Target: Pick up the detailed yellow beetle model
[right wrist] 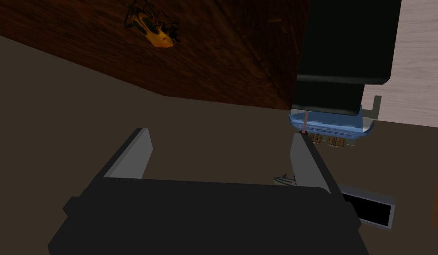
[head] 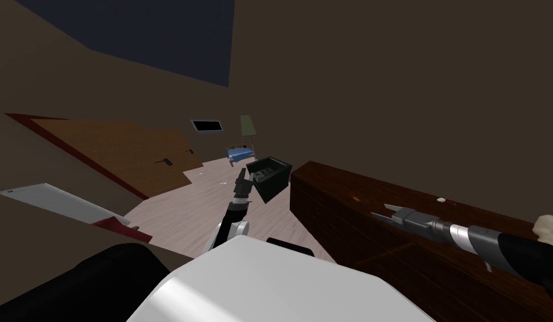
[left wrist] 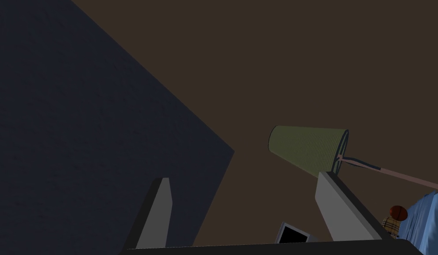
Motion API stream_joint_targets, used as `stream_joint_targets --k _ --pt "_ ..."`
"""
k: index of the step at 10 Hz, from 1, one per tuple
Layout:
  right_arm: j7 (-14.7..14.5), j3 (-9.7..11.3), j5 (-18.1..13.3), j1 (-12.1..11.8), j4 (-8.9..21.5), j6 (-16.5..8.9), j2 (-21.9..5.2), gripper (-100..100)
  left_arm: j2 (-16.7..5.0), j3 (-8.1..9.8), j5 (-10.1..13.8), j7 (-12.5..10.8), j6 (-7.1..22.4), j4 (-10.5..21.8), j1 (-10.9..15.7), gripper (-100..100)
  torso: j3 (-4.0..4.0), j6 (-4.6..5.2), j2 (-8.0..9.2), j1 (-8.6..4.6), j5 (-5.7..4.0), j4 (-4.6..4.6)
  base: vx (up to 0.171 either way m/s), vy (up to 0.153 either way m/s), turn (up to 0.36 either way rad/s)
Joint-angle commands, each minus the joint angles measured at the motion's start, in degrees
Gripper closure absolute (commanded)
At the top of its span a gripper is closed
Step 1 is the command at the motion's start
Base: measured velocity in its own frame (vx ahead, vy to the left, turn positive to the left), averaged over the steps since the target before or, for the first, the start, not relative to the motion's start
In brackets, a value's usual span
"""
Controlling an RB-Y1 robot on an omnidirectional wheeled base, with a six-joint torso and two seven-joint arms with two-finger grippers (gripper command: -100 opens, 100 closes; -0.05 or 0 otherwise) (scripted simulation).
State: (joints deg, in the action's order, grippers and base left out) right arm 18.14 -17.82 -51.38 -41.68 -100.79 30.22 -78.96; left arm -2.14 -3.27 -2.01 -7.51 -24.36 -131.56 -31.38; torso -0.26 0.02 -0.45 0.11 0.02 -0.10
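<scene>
The right end effector [right wrist: 220, 155] stands wide, its 2 fingers well apart with nothing between them. It is out over the dark wood counter [right wrist: 213, 57], at the end of the right arm, which reaches in from the right. The yellow beetle model [right wrist: 151, 28], yellow-orange with black markings and thin dark legs, lies on the counter's top ahead of the fingertips, clear of both. A small white object [head: 441, 199] sits on the counter on the far side of the arm. Past the counter's left end a black armchair [head: 270, 176] stands on the pale floor [head: 180, 207]. Farther off are a blue bed [head: 239, 152] and a lamp with a green shade [head: 247, 126] by the brown wall. The left end effector [left wrist: 247, 208] is raised in the middle, near the armchair, also wide and empty.
</scene>
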Motion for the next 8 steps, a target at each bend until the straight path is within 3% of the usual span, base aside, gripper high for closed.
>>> stream_joint_targets --k 1,3,4,6,8 --pt "0.6 1.2 -1.1 0.0 0.4 -0.3 -1.7 -100 0.0 0.00 0.0 0.0 0.0 0.0 0.0 0 0.00 0.00 0.00 0.00 0.00 0.00 0.090 0.041 0.031" --pt "1.8 1.1 -3.7 -2.9 3.1 1.4 -5.7 -100 0.0 0.00 0.0 0.0 0.0 0.0 0.0 0 0.01 0.00 0.01 0.08 0.01 0.00 0.143 0.067 0.074" --pt "1.8 1.1 -3.7 -2.9 3.1 1.4 -6.0 -100 0.0 0.00 0.0 0.0 0.0 0.0 0.0 0 -0.09 -0.01 -0.16 0.10 0.02 -0.04 0.138 0.042 0.023" --pt "2.8 1.3 -5.9 -5.9 5.5 3.0 -9.7 -100 0.0 0.00 0.0 0.0 0.0 0.0 0.0 0 -0.07 0.01 -0.11 0.00 0.00 -0.03 0.176 0.040 0.045" --pt "3.3 1.4 -6.9 -7.3 6.6 3.8 -11.5 -100 0.0 0.00 0.0 0.0 0.0 0.0 0.0 0 -0.08 0.01 -0.11 -0.02 -0.01 -0.04 0.115 0.036 0.028"
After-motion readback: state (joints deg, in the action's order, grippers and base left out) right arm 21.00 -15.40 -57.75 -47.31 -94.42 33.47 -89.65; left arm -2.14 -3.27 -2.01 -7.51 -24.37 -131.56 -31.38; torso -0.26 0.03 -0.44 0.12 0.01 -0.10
